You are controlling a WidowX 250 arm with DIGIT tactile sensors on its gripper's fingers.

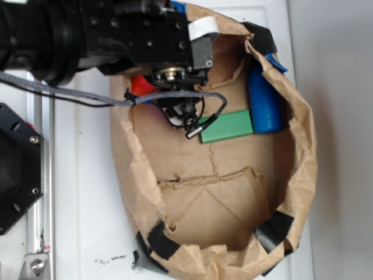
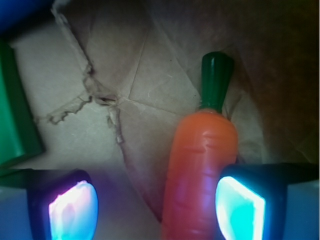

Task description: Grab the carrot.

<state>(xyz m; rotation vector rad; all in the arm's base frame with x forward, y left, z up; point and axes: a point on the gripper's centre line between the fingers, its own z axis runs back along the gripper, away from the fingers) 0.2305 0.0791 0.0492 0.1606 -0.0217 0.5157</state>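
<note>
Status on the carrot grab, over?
Gripper open, low inside paper bag. Carrot between the fingers, near the right one, not gripped. Green block off left, clear.

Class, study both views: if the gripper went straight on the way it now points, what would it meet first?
Probably the carrot, lying between the open jaws of the gripper nearer one pad; beside it only the paper bag floor. Depth is hard to judge.

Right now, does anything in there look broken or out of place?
Only the paper bag looks rough: its floor is torn along a ragged seam and its rim is crumpled and patched with black tape. The carrot, green block and blue bottle look intact.
</note>
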